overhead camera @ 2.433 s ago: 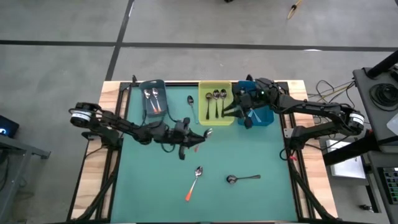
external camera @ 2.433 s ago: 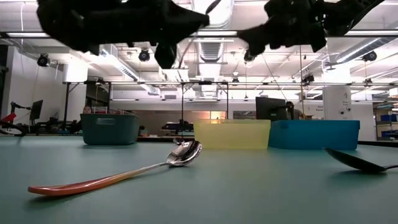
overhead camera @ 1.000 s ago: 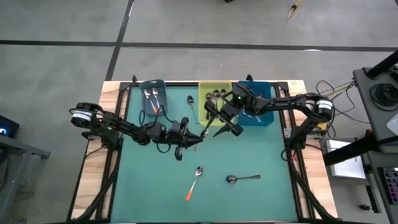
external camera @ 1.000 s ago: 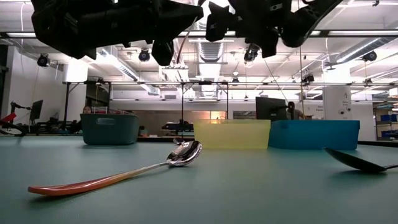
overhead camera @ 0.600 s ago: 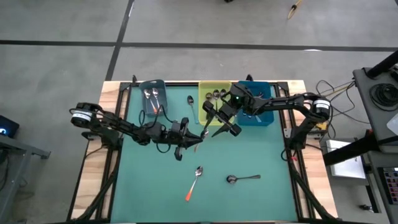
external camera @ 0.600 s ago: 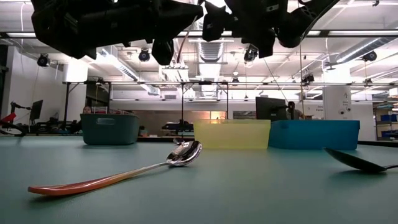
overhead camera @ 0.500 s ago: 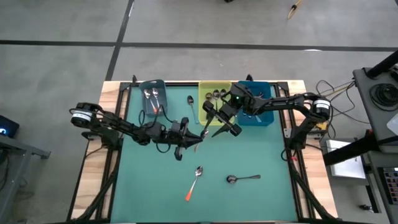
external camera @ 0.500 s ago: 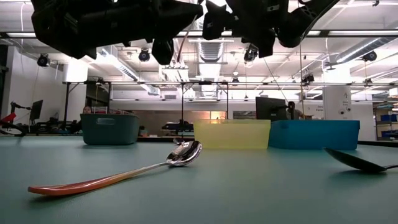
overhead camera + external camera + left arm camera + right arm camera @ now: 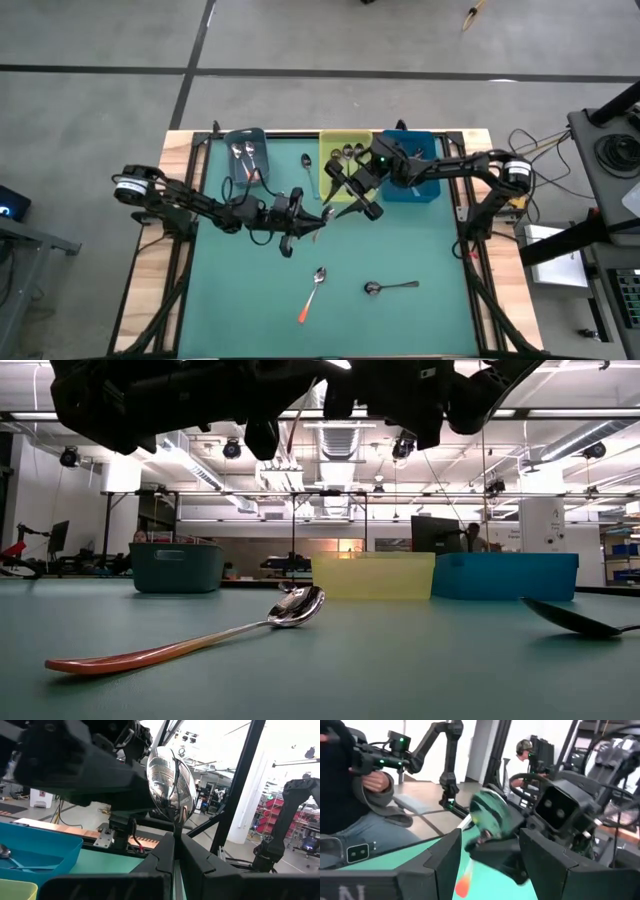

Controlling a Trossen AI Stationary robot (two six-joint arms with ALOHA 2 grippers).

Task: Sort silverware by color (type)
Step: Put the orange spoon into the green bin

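Over the last few seconds the right gripper has swung left from the blue bin to meet the left gripper, which has stayed put above mid-table. The left fingers are clamped on the neck of a spoon, bowl upward. The right fingers stand wide, bracketing that bowl without gripping. The spoon looks light, stiff and slick; the shiny bowl would slip, so the neck or handle seems safer to pinch.

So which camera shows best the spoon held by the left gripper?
The left wrist view: the spoon fills it, bowl up, clamped in the left gripper. The high view shows only a glint, the right wrist view a blur, the low view just the thin handle.
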